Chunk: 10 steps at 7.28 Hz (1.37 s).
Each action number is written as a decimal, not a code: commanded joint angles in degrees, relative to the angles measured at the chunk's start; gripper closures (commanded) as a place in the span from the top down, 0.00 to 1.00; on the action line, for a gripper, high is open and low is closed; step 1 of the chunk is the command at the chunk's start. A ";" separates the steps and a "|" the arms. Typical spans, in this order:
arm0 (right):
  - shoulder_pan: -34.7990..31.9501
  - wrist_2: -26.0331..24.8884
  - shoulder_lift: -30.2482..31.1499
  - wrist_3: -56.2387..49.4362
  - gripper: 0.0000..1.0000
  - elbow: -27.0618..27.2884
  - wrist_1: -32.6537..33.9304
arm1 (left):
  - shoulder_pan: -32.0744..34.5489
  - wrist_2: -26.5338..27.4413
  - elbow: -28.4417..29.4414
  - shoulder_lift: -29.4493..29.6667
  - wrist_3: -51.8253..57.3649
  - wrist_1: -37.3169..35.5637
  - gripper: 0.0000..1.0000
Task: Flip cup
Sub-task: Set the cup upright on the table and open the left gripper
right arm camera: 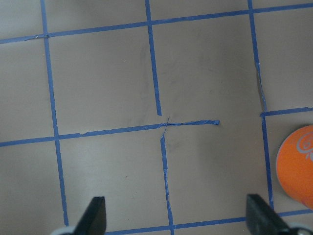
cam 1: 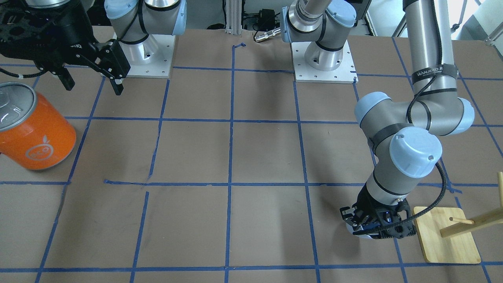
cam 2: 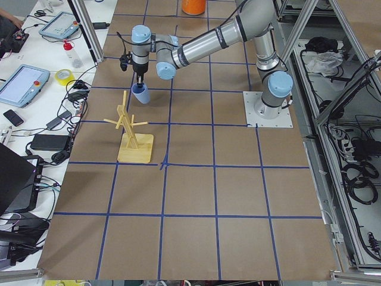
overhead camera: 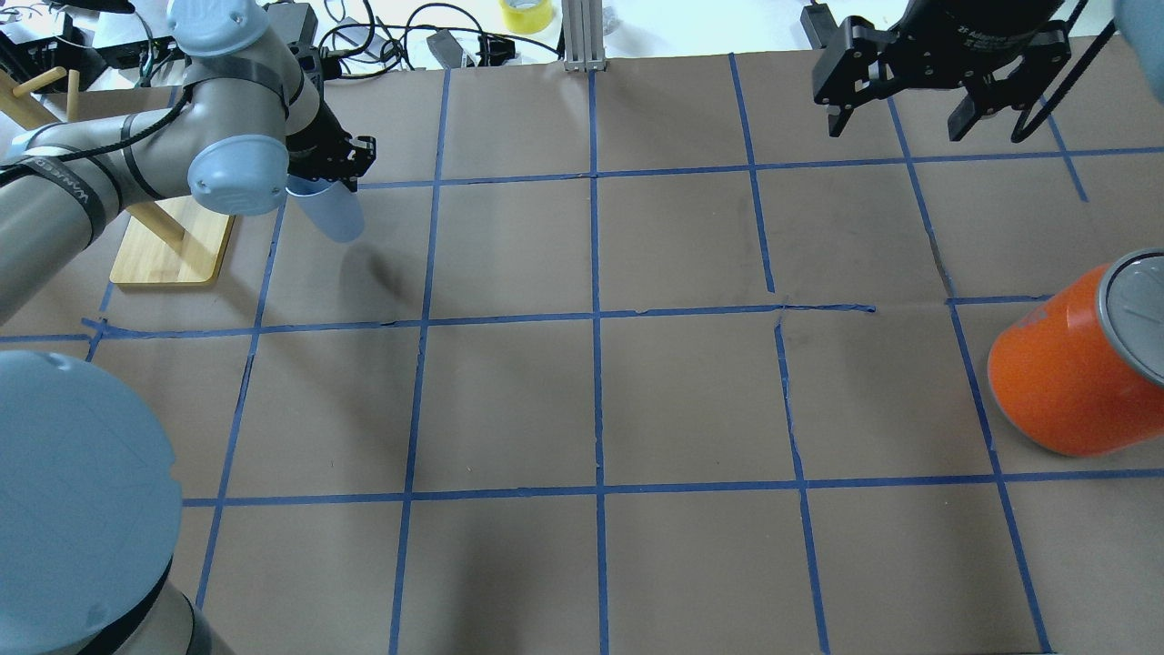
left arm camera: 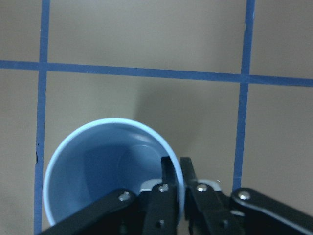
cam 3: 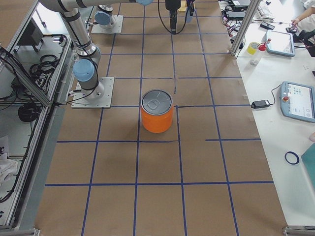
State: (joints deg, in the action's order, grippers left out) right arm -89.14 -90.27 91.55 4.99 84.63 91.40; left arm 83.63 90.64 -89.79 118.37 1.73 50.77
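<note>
The pale blue cup (overhead camera: pixel 329 211) hangs mouth up from my left gripper (overhead camera: pixel 324 171), at the table's far left. In the left wrist view, one finger is inside the cup's bluish inside (left arm camera: pixel 105 166) and one is outside. The left gripper (left arm camera: pixel 179 172) is shut on the rim. The cup's base does not touch the paper. The cup also shows in the exterior left view (cam 2: pixel 141 95). In the front view the gripper (cam 1: pixel 373 226) hides most of it. My right gripper (overhead camera: pixel 898 123) is open and empty, high over the far right (cam 1: pixel 93 87).
A large orange can (overhead camera: pixel 1073 373) with a silver lid stands at the right edge (cam 1: pixel 35 133). A wooden peg rack on a board (overhead camera: pixel 173 244) stands just left of the cup (cam 1: pixel 444 237). Blue tape lines grid the brown paper.
</note>
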 commanded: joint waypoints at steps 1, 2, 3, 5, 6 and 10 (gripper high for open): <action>0.02 -0.08 -0.06 -0.07 1.00 0.09 0.00 | -0.05 0.06 -0.74 0.80 0.02 -0.76 0.00; 0.02 -0.43 -0.06 -0.07 1.00 0.09 0.00 | -0.05 0.06 -0.74 0.89 0.20 -0.76 0.16; 0.02 -0.52 -0.06 -0.07 1.00 0.27 0.00 | -0.05 0.32 -0.74 0.98 -0.84 -0.50 0.41; 0.02 -0.44 -0.06 -0.07 1.00 0.27 0.09 | 0.04 0.59 -0.74 -0.50 -0.85 0.38 0.94; 0.02 -0.44 -0.06 -0.16 1.00 0.36 0.27 | 0.13 0.59 -0.65 -1.12 -0.85 1.95 1.00; 0.02 -0.09 0.12 -0.25 1.00 0.36 -0.34 | 1.09 0.06 6.36 -12.43 -0.85 26.59 1.00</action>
State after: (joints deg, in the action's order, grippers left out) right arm -89.12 -90.67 91.58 4.81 84.99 91.49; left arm 84.53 90.88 -86.11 110.18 0.88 68.16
